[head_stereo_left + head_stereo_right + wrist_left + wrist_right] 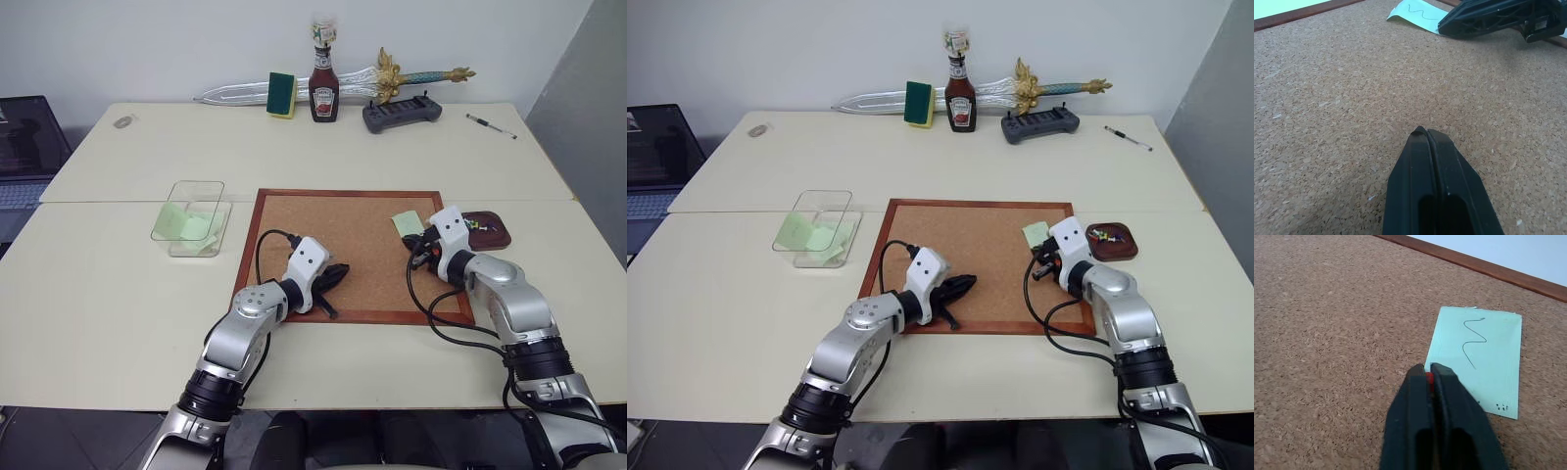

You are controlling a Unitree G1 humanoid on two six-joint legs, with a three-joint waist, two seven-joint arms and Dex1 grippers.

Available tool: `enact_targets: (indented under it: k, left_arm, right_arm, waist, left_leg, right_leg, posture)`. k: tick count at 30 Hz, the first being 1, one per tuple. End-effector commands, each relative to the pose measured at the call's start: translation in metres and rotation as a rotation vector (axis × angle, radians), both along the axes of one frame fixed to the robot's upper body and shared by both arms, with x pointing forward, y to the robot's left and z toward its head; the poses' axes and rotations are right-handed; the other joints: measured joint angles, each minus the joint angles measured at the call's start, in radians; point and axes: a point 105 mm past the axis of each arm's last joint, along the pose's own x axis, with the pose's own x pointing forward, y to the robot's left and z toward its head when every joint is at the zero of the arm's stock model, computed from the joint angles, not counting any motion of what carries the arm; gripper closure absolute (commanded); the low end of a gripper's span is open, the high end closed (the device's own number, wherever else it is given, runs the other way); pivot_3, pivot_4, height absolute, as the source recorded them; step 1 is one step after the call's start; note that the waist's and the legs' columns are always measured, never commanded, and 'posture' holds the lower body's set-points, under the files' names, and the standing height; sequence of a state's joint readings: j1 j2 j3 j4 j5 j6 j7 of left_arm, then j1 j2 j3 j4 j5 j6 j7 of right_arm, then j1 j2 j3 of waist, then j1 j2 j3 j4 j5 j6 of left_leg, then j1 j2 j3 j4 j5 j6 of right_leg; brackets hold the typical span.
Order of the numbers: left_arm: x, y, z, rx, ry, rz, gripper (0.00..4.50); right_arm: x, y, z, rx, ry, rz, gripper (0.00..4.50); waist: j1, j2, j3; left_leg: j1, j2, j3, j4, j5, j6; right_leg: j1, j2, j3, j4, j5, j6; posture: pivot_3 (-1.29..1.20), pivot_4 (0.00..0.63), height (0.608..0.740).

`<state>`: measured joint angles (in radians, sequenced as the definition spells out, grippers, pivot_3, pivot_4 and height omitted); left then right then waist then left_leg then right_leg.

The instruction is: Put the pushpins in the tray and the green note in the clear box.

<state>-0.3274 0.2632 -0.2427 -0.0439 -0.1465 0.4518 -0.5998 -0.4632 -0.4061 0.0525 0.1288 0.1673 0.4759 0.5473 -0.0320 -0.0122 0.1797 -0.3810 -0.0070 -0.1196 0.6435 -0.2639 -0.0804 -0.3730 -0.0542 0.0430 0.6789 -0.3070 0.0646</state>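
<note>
we see the right gripper (1429,372) pinched on a red pushpin (1428,378) at the thin green note (1488,357), near the grainy cork board's (333,245) wooden edge; left gripper (1427,131) closed, empty, over open cork.

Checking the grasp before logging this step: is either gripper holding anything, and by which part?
The right gripper is shut on a red pushpin, pinched by its head, over the green note. The left gripper is shut on nothing.
</note>
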Motion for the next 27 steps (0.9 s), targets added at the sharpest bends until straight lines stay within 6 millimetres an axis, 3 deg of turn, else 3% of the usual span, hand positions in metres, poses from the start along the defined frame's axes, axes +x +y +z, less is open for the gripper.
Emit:
enact_targets:
  k: [1,11,21,27]
  left_arm:
    - [-0.009,-0.002,-0.023,0.037,0.089,-0.011,4.50]
    - [-0.010,-0.001,-0.024,0.044,0.092,-0.012,4.50]
    - [-0.010,-0.001,-0.024,0.042,0.092,-0.009,4.50]
    - [-0.004,0.004,0.005,-0.098,0.095,0.018,4.50]
  right_arm:
    - [0.003,-0.003,0.018,0.012,-0.068,-0.003,4.47]
    - [-0.002,0.018,0.050,0.096,-0.185,0.072,4.47]
    - [-0.007,0.024,0.075,0.096,-0.259,0.113,4.47]
    - [-0.011,0.024,0.070,0.064,-0.252,0.128,4.47]
  waist:
    - [0.000,0.000,0.000]
    - [-0.001,0.000,0.000]
    - [0.000,0.000,0.000]
    - [-0.001,0.000,0.000]
  left_leg:
    - [0.000,0.000,0.000,0.000,0.000,0.000]
    - [0.000,0.000,0.000,0.000,0.000,0.000]
    - [0.000,0.000,-0.001,0.000,0.000,0.000]
    - [0.000,0.000,0.000,0.000,0.000,0.000]
  right_leg:
    - [0.000,0.000,0.000,0.000,0.000,0.000]
    - [0.000,0.000,0.000,0.000,0.000,0.000]
    - [0.000,0.000,0.000,0.000,0.000,0.000]
    - [0.000,0.000,0.000,0.000,0.000,0.000]
  posture:
    - [0.00,0.150,0.740]
    - [0.00,0.150,0.740]
    - [0.00,0.150,0.740]
    - [0.00,0.150,0.740]
